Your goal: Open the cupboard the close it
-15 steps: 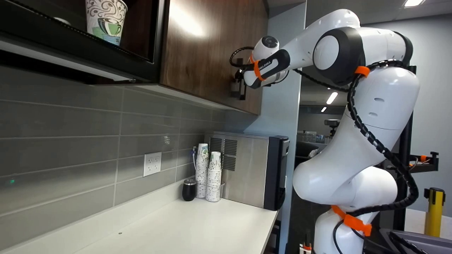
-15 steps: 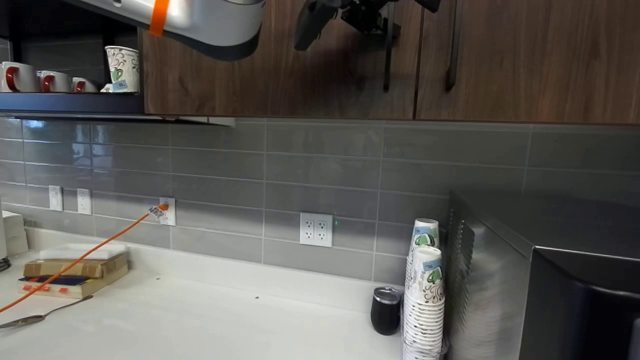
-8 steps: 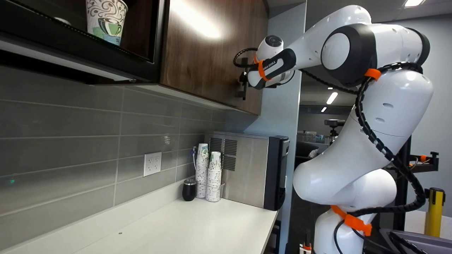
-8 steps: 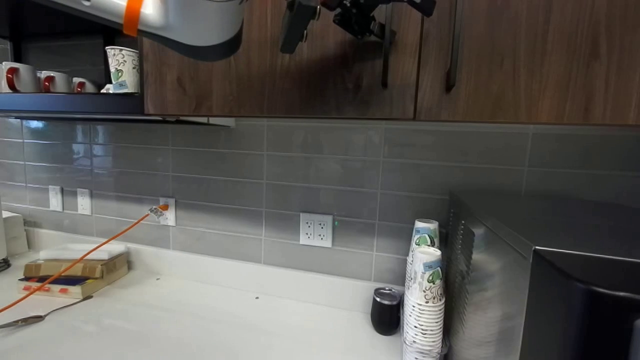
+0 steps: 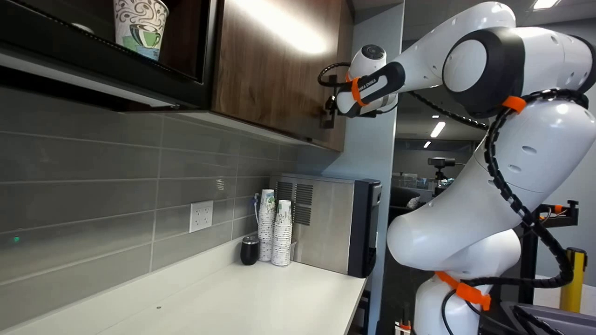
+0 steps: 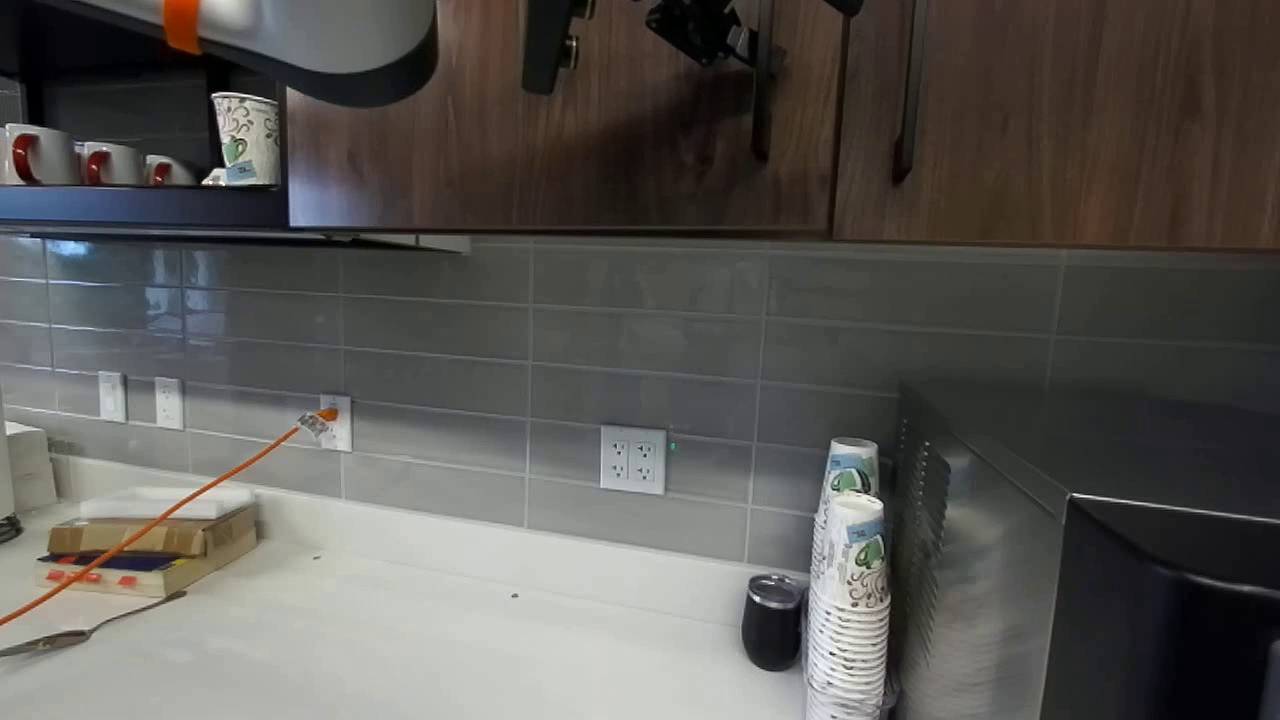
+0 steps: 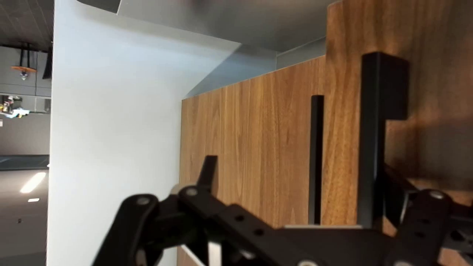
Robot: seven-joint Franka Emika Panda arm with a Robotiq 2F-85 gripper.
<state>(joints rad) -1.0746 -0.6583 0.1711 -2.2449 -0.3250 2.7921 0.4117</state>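
The cupboard is dark brown wood-grain; its door [image 5: 274, 88] shows in both exterior views [image 6: 620, 170] and stands slightly ajar, hinged on the mug-shelf side. Its black bar handle [image 6: 763, 115] also shows in the wrist view [image 7: 369, 147]. My gripper [image 7: 301, 181] is open and wide around the handle. One of its fingers [image 7: 397, 192] reaches between handle and door; the other finger [image 7: 208, 170] is well out to the handle's far side, in front of the neighbouring door. In an exterior view the top of the gripper is cut off by the frame.
A neighbouring closed door [image 6: 1060, 130] has its own bar handle [image 6: 910, 100]. An open shelf [image 6: 140, 205] with mugs and a paper cup adjoins the cupboard. Below, the counter [image 6: 420, 640] carries stacked cups [image 6: 848, 640], a black tumbler [image 6: 772, 625] and a steel machine [image 5: 321, 223].
The arm has drawn back from the cabinet, and the handle has moved with the gripper. The door has swung a little outward from its frame, and the light patch on it has shifted.
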